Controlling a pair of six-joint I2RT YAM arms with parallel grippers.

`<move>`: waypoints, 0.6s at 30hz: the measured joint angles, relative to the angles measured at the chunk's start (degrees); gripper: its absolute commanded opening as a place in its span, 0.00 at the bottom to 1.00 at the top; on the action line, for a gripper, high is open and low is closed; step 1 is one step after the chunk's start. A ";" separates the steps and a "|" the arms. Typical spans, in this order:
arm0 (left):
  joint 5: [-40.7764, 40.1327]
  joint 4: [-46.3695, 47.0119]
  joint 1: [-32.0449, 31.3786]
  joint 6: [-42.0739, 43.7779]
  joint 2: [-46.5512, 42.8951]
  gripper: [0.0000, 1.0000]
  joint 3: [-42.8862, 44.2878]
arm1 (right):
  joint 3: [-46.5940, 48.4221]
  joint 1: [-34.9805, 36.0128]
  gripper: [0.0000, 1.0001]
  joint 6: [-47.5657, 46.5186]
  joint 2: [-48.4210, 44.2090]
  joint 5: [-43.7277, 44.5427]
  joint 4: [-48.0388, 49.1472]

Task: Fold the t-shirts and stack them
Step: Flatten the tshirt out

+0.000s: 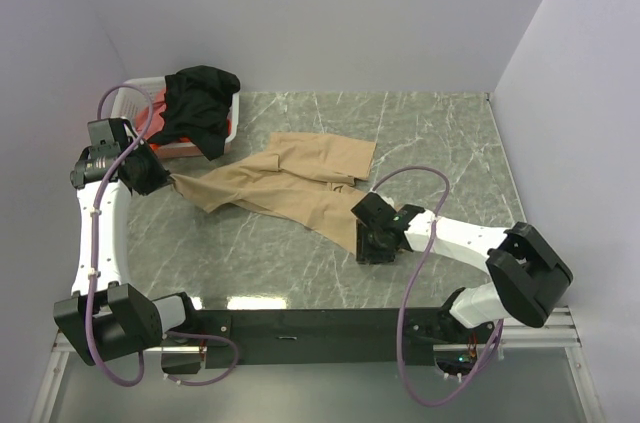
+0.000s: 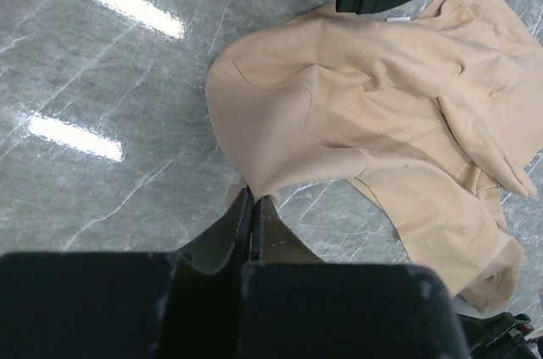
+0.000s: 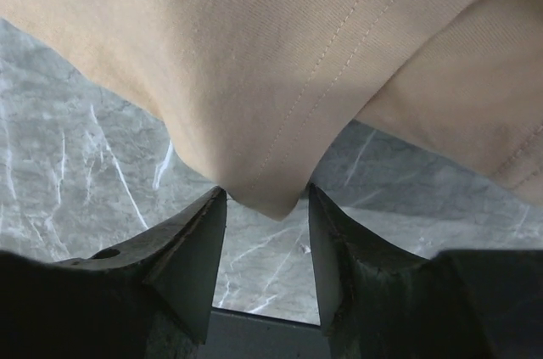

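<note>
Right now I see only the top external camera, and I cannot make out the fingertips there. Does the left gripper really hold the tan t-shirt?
Observer: Yes. The left wrist view shows the left gripper shut on a pinched edge of the tan t-shirt.
Operator: And the right gripper, has it a grip too?
Observer: No. In the right wrist view the right gripper is open: its jaws stand apart, and a stitched corner of the shirt lies between them, not clamped.

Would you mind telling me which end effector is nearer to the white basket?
Left. The left end effector is close by the white basket's near edge, pinching the tan t-shirt; the right end effector is well across the table at the shirt's other end.
</note>
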 measured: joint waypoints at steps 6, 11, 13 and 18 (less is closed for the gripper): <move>0.02 0.00 0.00 0.02 0.00 0.00 0.00 | -0.17 -0.04 0.39 -0.13 1.03 0.09 1.49; 0.00 0.00 0.00 0.02 0.00 0.00 0.00 | -0.13 -0.26 0.00 0.04 1.53 0.76 1.86; 0.02 0.02 0.00 0.02 0.00 0.00 0.00 | -0.11 -0.26 0.00 0.28 1.53 0.98 1.68; 0.76 0.15 0.00 0.00 0.00 0.00 0.00 | 2.12 -1.22 0.00 -0.48 0.31 2.62 -4.22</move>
